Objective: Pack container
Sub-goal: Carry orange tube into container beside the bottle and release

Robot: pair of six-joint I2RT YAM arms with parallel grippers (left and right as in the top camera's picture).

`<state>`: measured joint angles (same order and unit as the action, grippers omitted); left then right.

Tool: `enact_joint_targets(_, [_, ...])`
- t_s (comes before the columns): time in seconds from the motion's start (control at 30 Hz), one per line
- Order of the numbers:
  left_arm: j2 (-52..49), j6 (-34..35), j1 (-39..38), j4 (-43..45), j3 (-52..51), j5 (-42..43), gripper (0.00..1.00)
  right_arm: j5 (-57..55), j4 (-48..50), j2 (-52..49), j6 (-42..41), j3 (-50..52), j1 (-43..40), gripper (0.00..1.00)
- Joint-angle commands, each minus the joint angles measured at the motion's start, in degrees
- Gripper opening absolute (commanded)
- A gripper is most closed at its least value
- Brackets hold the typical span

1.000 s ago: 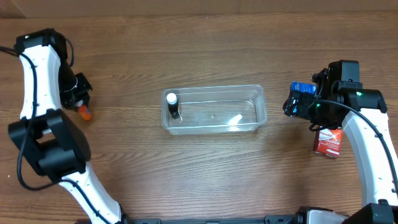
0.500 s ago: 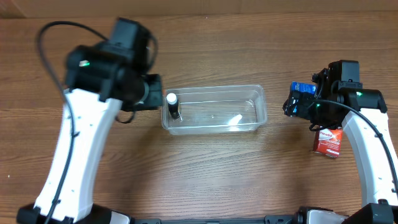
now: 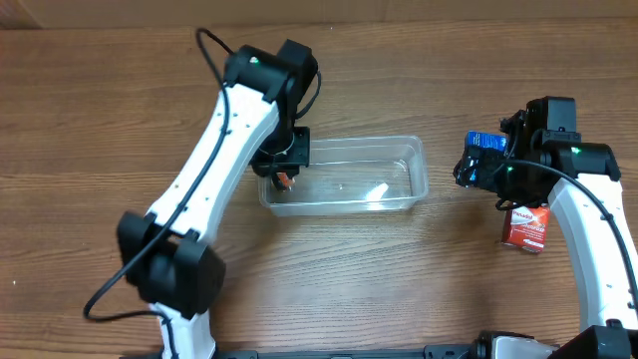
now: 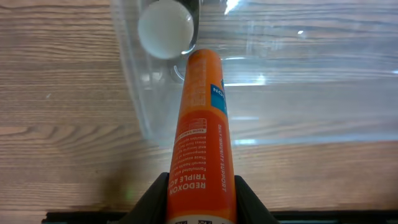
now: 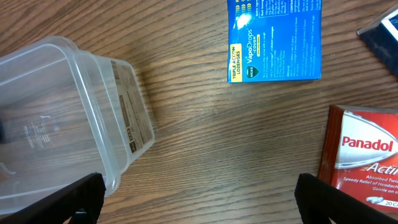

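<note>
Left gripper (image 4: 199,194) clamps an orange tube (image 4: 202,124) over the left end of the container (image 3: 420,166); only its wrist view shows a white-capped bottle (image 4: 164,28) inside. Right gripper (image 5: 199,199) gapes empty.

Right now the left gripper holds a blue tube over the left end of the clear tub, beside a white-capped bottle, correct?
Not quite: the tube is orange, not blue, as the left wrist view shows. The left gripper does hold it over the left end of the tub, beside the white-capped bottle.
</note>
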<state>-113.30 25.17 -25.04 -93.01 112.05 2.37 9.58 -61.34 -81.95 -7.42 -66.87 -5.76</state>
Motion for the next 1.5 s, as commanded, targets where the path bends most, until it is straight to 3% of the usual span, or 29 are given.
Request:
enact_joint_targets(0.0, [-3.98, -0.74, -0.13, 0.72, 0.07, -0.72, 0.05, -0.50, 0.13, 0.11, 0.37, -1.77, -0.33, 1.00])
enact_joint_targets(0.87, [-7.04, -0.94, -0.11, 6.78, -8.15, -2.32, 0.07, -0.52, 0.09, 0.13, 0.39, -1.77, -0.33, 1.00])
enact_joint_targets(0.9, [-7.04, -0.98, -0.11, 6.75, -8.15, -2.34, 0.13, -0.52, 0.09, 0.13, 0.39, -1.77, -0.33, 1.00])
enact_joint_targets(0.97, [-7.04, -0.96, -0.11, 6.73, -8.15, -2.34, 0.37, -0.52, 0.09, 0.13, 0.39, -1.77, -0.33, 1.00])
enact_joint_targets(1.07, [-7.02, -0.98, -0.07, 6.69, -8.13, -2.36, 0.53, -0.52, 0.09, 0.13, 0.37, -1.77, -0.33, 1.00])
enact_joint_targets(1.37, [-6.49, -2.03, 0.04, 5.27, -4.46, -3.41, 0.65, -0.52, 0.11, 0.11, 0.39, -1.77, -0.33, 1.00])
enact_joint_targets(1.4, [-6.10, -2.01, 0.04, 5.14, -3.69, -3.78, 0.71, -0.52, 0.11, 0.11, 0.39, -1.77, -0.33, 1.00])
enact_joint_targets(1.47, [-4.79, -1.05, 0.17, 5.05, -2.29, -5.25, 1.00, -0.52, 0.09, 0.11, 0.39, -1.77, -0.33, 1.00])
